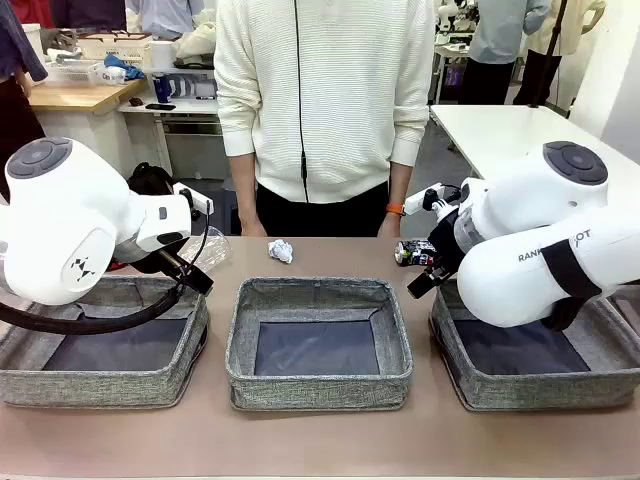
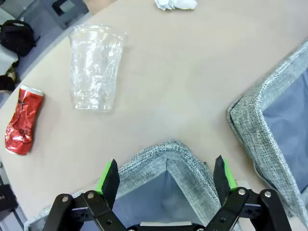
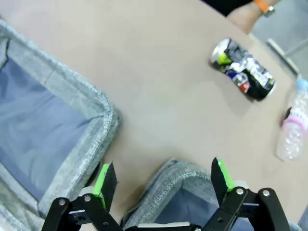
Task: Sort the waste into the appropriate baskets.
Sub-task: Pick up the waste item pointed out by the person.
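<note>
At the far left a crushed red metal can [image 2: 21,120] lay on the beige table [image 1: 320,440], with a crumpled clear plastic cup [image 2: 95,67] lying near it. The left pincer [image 2: 166,166] hung with its jaws wide and empty over a corner of the left grey woven fabric basket [image 1: 100,385]. A small white crumpled paper ball [image 1: 281,250] sat just beyond the middle grey basket [image 1: 318,390]. Further right a dark multicoloured can [image 3: 243,70] lay on its side, apart from the right grey basket [image 1: 530,392], over whose corner the right pincer [image 3: 162,167] gaped wide, holding nothing. A pink-labelled clear plastic bottle [image 3: 294,125] lay near that can
</note>
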Available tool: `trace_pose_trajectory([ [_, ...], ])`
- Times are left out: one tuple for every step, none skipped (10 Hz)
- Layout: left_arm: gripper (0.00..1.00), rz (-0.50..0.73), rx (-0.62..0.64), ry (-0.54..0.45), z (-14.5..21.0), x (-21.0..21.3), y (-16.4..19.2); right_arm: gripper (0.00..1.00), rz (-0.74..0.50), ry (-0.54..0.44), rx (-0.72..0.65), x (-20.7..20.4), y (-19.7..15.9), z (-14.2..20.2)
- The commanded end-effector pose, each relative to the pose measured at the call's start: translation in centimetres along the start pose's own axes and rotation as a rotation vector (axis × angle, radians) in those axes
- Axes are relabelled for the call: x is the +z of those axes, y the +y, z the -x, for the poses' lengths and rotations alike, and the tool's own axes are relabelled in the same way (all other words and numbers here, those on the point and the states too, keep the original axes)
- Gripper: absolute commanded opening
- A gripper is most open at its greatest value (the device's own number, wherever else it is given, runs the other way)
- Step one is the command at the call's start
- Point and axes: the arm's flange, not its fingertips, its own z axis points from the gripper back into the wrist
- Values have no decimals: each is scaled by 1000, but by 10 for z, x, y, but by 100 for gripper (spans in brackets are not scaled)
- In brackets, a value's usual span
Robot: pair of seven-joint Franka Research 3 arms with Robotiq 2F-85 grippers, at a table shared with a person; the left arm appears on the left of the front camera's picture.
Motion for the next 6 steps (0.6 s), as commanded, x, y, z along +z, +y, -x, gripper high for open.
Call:
trace_pose_trajectory([
  [100,0,0,0,0,0,0,100,0,0,0,0,0,0],
  [100,0,0,0,0,0,0,100,0,0,0,0,0,0],
  [100,0,0,0,0,0,0,100,0,0,0,0,0,0],
  [100,0,0,0,0,0,0,100,0,0,0,0,0,0],
  [100,0,0,0,0,0,0,100,0,0,0,0,0,0],
  [100,0,0,0,0,0,0,100,0,0,0,0,0,0],
])
